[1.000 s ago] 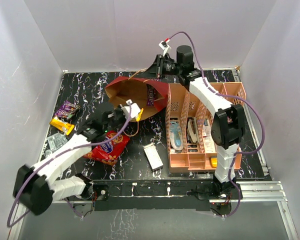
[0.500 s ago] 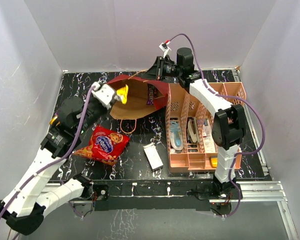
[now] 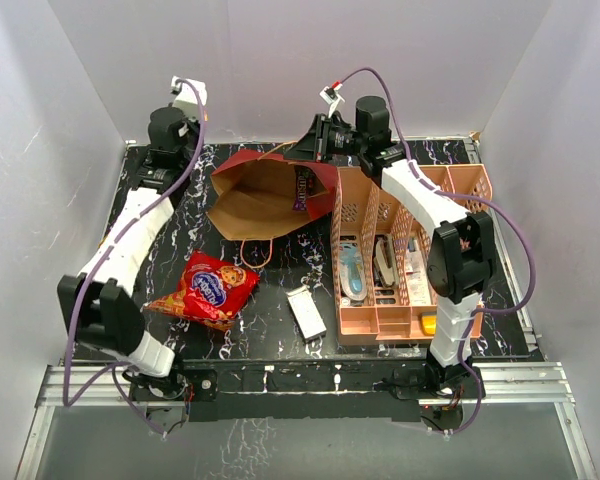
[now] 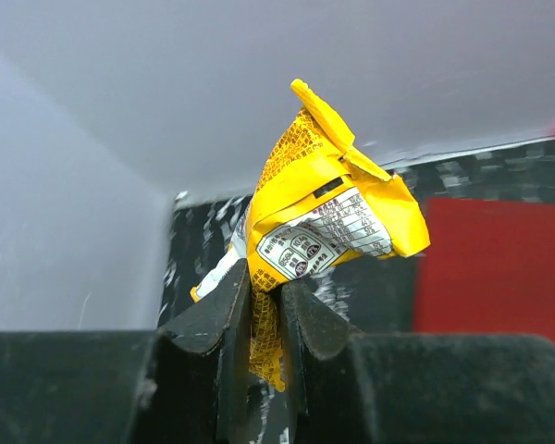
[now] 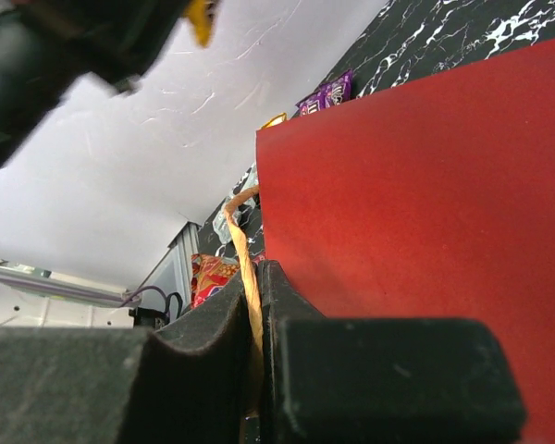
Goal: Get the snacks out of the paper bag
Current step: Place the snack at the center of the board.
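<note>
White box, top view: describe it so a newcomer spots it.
Start at the pink rack on the right half of the table. Just left of its near end, apart from it, the white box lies flat, with the red snack bag further left. It is the only plain white rigid rectangle; its neighbours are crinkly red or slotted pink.

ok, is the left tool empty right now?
No: the left tool is shut on a yellow snack wrapper, pinching its lower edge.
</note>
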You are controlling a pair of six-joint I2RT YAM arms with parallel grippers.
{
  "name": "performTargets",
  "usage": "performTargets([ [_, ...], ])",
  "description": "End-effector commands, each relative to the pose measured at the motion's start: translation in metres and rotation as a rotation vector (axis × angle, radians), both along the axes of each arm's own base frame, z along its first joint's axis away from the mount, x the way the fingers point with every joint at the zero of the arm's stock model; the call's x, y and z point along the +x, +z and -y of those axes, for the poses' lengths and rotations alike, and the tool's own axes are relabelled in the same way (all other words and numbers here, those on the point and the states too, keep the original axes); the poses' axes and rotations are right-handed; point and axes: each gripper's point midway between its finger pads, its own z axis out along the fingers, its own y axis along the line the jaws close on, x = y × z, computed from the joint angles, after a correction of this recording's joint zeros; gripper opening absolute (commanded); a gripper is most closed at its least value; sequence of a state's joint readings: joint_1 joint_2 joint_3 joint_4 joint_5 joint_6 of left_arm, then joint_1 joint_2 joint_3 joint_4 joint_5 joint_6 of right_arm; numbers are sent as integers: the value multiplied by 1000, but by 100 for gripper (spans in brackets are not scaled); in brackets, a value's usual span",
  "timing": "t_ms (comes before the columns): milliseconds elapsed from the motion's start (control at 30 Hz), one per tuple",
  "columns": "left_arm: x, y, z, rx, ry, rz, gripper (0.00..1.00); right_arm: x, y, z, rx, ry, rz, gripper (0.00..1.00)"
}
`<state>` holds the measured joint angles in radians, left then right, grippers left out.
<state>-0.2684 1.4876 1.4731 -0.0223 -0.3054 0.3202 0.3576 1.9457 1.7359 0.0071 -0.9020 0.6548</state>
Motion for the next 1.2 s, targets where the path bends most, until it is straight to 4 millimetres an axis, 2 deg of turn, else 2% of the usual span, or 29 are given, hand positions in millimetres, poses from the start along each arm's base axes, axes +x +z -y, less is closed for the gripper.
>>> performTargets([
  [0, 17, -24, -64, -59, 255, 37, 13, -12, 41, 6, 29, 0, 112, 8],
  [167, -17, -100, -100, -93, 373, -53, 13, -12, 38, 6, 21, -3, 110, 8],
  [300, -54, -153, -148, -97, 550, -125, 14, -11, 36, 3, 30, 14, 88, 8],
  [367, -73, -183, -160, -129, 601, -142, 15, -11, 35, 2, 32, 13, 88, 8],
  [500, -72, -215, -164, -179, 638, -189, 16, -11, 38, 2, 36, 16, 92, 8],
  [667, -67, -244, -173, -237, 714, -247, 16, -14, 44, 3, 35, 16, 102, 8],
  [767, -75, -261, -177, -254, 763, -271, 17, -15, 46, 4, 33, 9, 109, 8],
  [900, -97, -290, -188, -282, 847, -310, 21, -15, 45, 3, 34, 10, 99, 8],
  [1100, -114, -304, -190, -336, 940, -325, 23, -13, 45, -1, 40, 6, 96, 8],
  [1167, -118, -300, -191, -358, 968, -317, 30, -13, 46, -3, 44, 8, 96, 8],
])
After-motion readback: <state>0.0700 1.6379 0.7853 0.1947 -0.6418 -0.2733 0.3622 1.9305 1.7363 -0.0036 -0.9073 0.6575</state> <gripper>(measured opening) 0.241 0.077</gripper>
